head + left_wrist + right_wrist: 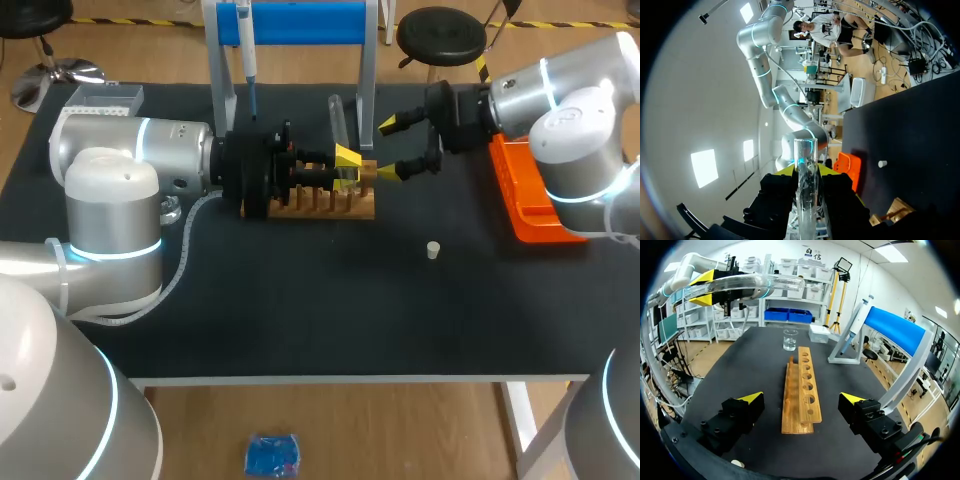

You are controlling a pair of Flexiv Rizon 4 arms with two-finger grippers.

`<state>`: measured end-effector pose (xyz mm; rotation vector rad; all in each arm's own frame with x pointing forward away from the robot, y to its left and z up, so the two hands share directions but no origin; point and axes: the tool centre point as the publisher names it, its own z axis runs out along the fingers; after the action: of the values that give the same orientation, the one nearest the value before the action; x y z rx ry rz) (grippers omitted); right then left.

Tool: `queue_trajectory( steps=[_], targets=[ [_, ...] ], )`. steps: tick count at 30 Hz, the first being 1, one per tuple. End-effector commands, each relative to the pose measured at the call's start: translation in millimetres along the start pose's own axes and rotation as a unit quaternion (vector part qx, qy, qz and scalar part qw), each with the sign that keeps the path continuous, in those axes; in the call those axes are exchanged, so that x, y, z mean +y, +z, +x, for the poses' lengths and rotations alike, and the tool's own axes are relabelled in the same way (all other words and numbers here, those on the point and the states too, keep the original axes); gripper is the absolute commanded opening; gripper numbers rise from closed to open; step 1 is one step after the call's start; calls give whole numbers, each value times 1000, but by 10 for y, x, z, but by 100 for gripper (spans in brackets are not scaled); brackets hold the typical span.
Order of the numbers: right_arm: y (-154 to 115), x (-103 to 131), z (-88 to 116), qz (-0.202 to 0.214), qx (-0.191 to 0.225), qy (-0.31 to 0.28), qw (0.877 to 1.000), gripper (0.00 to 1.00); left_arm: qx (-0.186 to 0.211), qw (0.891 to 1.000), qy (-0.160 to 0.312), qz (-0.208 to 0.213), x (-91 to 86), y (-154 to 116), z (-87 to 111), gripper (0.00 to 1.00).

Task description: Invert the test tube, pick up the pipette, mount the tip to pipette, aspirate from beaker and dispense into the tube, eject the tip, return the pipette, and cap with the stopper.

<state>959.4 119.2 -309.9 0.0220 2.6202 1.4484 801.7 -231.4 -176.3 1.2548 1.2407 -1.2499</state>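
Observation:
My left gripper (347,158) is shut on a clear glass test tube (337,118), held tilted above the wooden rack (322,203). In the left wrist view the test tube (805,187) runs out between the fingers of that gripper (806,172). My right gripper (392,147) stands open just right of the rack, nothing between its fingers. From the right wrist, the open gripper (802,399) faces along the rack (801,390); the tube (757,285) lies level overhead. A pipette (246,50) hangs on the blue stand. The beaker (790,340) stands beyond the rack. A small white stopper (433,250) lies on the mat.
An orange tray (530,205) sits at the table's right edge under my right arm. A clear tip box (105,97) is at the back left. The blue stand's legs (367,80) rise right behind the rack.

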Motion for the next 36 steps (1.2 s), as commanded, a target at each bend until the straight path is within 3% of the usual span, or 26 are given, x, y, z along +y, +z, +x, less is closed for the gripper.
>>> queue_trajectory(
  steps=[1, 3, 9, 13, 15, 18, 22, 24, 36],
  targets=[
    [3, 0, -5, 0, 0, 0, 1000, 100, 0, 1000, 1, 2, 8, -6, 4, 0],
    [3, 0, -5, 0, 0, 0, 1000, 100, -8, 1000, -15, 3, 50, -39, -41, 0],
    [3, 0, -5, 0, 0, 0, 1000, 100, 22, 996, -88, 6, 216, -30, -218, 0],
    [3, 0, -5, 0, 0, 0, 1000, 100, 9, 988, -150, 17, 325, -30, -293, 0],
    [3, 0, -5, 0, 0, 0, 1000, 100, -6, 980, -197, 17, 382, -43, -308, 0],
    [3, 0, -5, 0, 0, 0, 1000, 100, -62, 959, -274, 44, 437, -60, -285, 0],
    [3, 0, -5, 0, 0, 0, 1000, 100, -101, 931, -346, 57, 486, -87, -245, 0],
    [3, 0, -5, 0, 0, 0, 1000, 100, -99, 926, -361, 52, 491, -92, -240, 0],
    [3, 0, -5, 0, 0, 0, 1000, 100, -91, 928, -358, 43, 498, -108, -251, 0]
  ],
)
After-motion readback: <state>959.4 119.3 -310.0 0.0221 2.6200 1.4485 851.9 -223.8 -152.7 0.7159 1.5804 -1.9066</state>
